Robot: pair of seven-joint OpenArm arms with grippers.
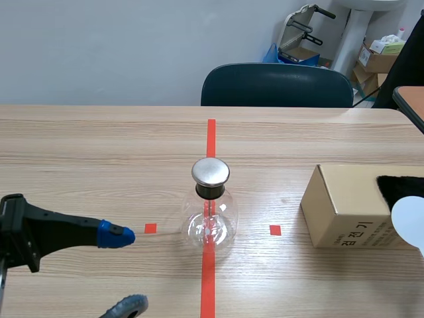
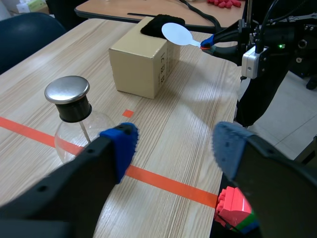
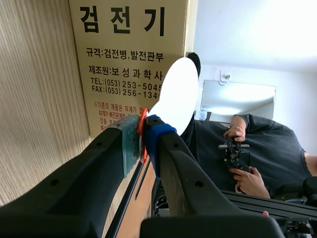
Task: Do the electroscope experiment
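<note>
A brown cardboard box (image 3: pixel 129 59) carries black Korean print. The large heading reads "검전기", with smaller lines "규격:검전병, 발전판부" and a maker's line beginning "제조원:보성과학". Below these are TEL and FAX lines and some red small print too fine to read. The box sits on the right of a pale wooden table (image 1: pixel 99 152), with a black furry cloth (image 2: pixel 161 22) lying on its top. The electroscope (image 1: pixel 211 212) is a round clear glass flask with a black stopper and a flat shiny metal cap. It stands at the middle of the table on an orange-red tape line (image 1: pixel 211 132), well apart from the box. The right gripper (image 3: pixel 141 134) is clamped on the thin red handle of a white round paddle (image 3: pixel 178 94). It holds the paddle raised by the box's top edge, close to the cloth, but whether the two touch cannot be told. The left gripper (image 2: pixel 173 148) hangs raised at the near left of the table. Its fingers are about half open with nothing between them, pointing toward the flask, which stands just ahead of one blue pad. A dark chair (image 1: pixel 277 85) stands behind the table.
</note>
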